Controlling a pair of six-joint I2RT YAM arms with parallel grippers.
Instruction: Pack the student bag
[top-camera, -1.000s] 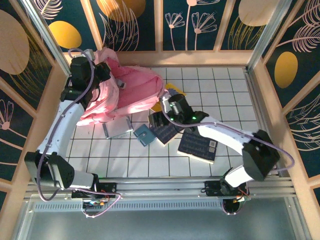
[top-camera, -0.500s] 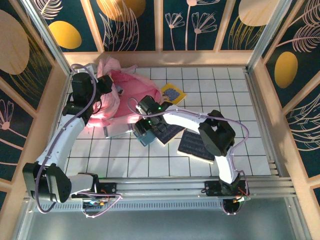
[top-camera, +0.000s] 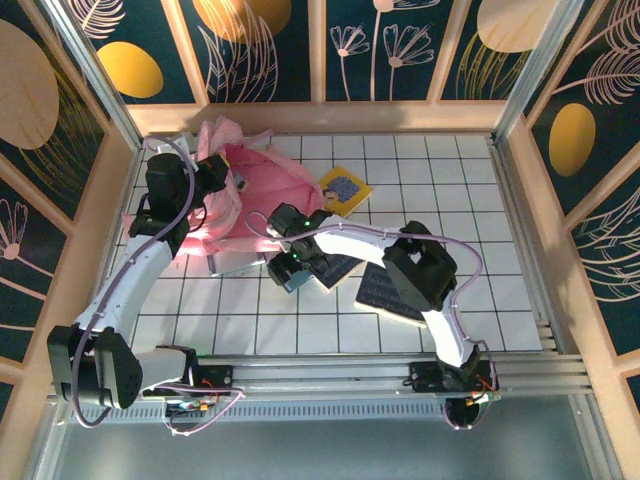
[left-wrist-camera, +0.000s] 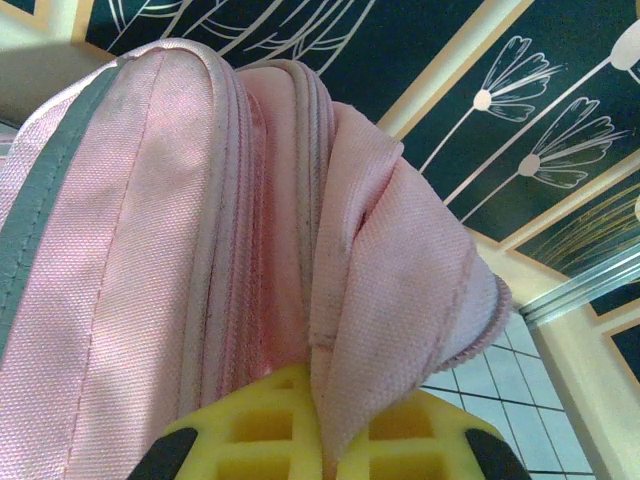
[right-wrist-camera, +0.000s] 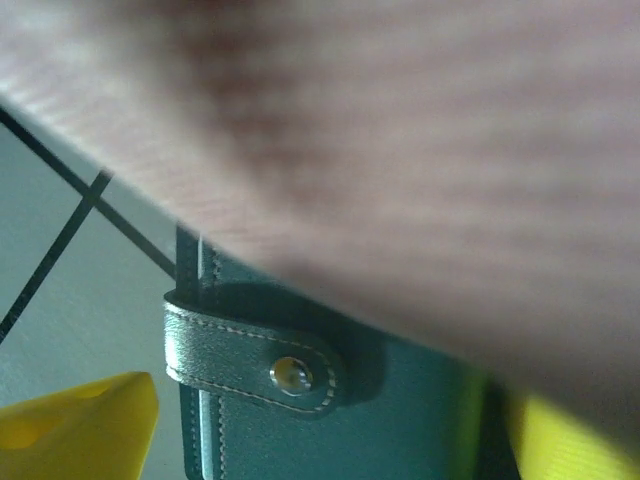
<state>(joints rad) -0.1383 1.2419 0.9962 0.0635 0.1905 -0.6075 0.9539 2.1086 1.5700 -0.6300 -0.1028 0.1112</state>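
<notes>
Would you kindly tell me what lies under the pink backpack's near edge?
A pale grey book pokes out beneath the pink backpack; its far part, and anything else underneath, is covered.

L arm (top-camera: 130, 280) reaches fwd-left, wrist up at far-left. left gripper (left-wrist-camera: 318, 440) clamped on a fold of student bag (left-wrist-camera: 150, 250). R arm (top-camera: 425, 270) has elbow bent, forearm stretched left across the middle. right gripper (right-wrist-camera: 320, 420) points down, jaws spread wide.

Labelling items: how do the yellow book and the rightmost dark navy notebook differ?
The flat yellow book lies uncovered beside the pink fabric backpack; the larger dark navy notebook lies nearer the arm bases, partly under the right arm. Both lie flat on the white tiled table.
</notes>
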